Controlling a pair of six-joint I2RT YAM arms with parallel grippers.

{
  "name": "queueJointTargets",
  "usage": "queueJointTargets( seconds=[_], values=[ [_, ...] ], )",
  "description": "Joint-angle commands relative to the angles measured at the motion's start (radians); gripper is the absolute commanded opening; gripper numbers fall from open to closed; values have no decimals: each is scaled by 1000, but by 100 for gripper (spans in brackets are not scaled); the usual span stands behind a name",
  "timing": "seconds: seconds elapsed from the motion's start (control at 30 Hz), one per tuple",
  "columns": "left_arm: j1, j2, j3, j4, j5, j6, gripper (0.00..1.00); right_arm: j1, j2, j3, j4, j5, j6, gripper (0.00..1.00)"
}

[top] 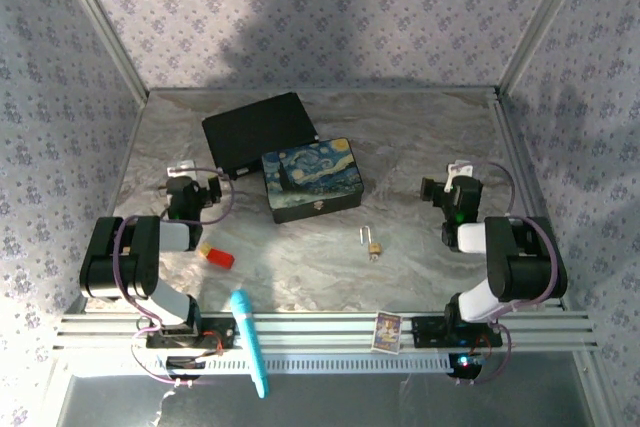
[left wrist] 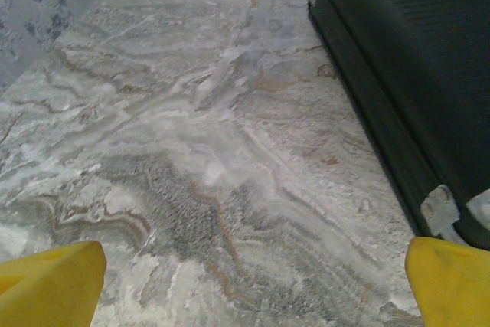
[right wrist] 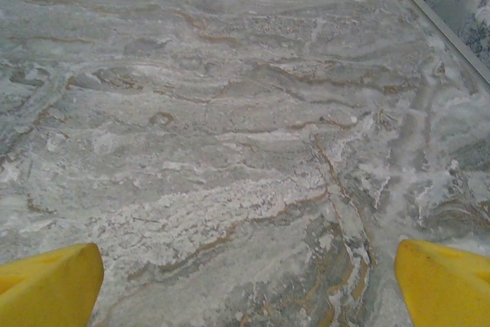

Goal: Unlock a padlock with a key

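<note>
The tiny brass padlock (top: 374,247) lies on the marble table (top: 420,137), right of centre and in front of the painted box. A thin silver piece (top: 362,236) lies against its left side; whether it is the key or the shackle is too small to tell. My left gripper (top: 190,175) hovers at the left, far from the padlock, and is open: its yellow fingertips (left wrist: 50,285) stand wide apart over bare marble. My right gripper (top: 455,175) hovers to the padlock's right, also open, yellow fingertips (right wrist: 448,285) spread with nothing between them.
A box painted with a starry night (top: 312,179) sits mid-table, with a flat black case (top: 258,132) behind it; the case's edge (left wrist: 413,89) runs beside my left gripper. A red-orange block (top: 216,256), a teal pen (top: 251,342) and a small card (top: 387,330) lie near the front rail.
</note>
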Motion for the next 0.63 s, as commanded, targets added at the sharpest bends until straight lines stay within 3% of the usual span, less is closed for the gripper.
queueJointTargets(
  seconds=[0.0, 0.6],
  values=[
    [3, 3, 32, 34, 95, 40, 100, 2, 1, 23, 23, -18, -22, 99],
    [5, 2, 32, 35, 97, 41, 100, -7, 0, 35, 2, -72, -32, 99]
  ],
)
